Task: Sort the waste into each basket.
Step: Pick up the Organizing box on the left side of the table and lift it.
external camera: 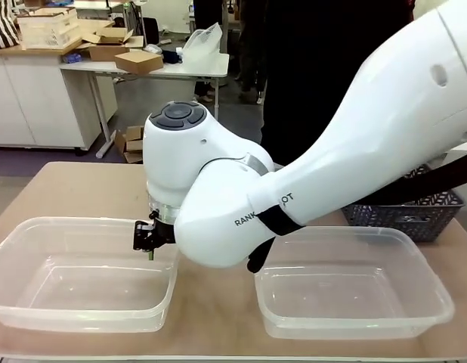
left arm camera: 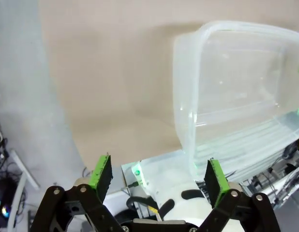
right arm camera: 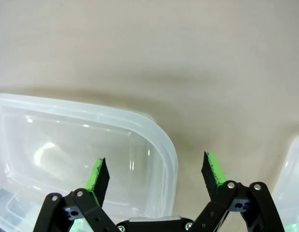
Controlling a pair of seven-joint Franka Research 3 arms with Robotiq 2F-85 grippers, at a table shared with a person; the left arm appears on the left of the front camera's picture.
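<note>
Two transparent baskets stand on the tan table, one at the left (external camera: 75,221) and one at the right (external camera: 347,229), both with nothing in them. A dark slate-blue lattice basket (external camera: 415,215) sits behind the right tub. The waste is out of view. My right arm (external camera: 241,204) reaches across the middle, its wrist over the left tub's right end. In the right wrist view my right gripper (right arm camera: 156,176) is open and holds nothing, above that tub's corner (right arm camera: 164,140). My left gripper (left arm camera: 159,179) is open and holds nothing, with a transparent tub (left arm camera: 181,96) ahead of it.
A person in dark clothes (external camera: 317,68) stands at the far side. Bare table (right arm camera: 188,58) stretches beyond the tubs, and the other tub's edge (right arm camera: 294,164) shows beside the right gripper. Desks with boxes (external camera: 135,60) stand farther back.
</note>
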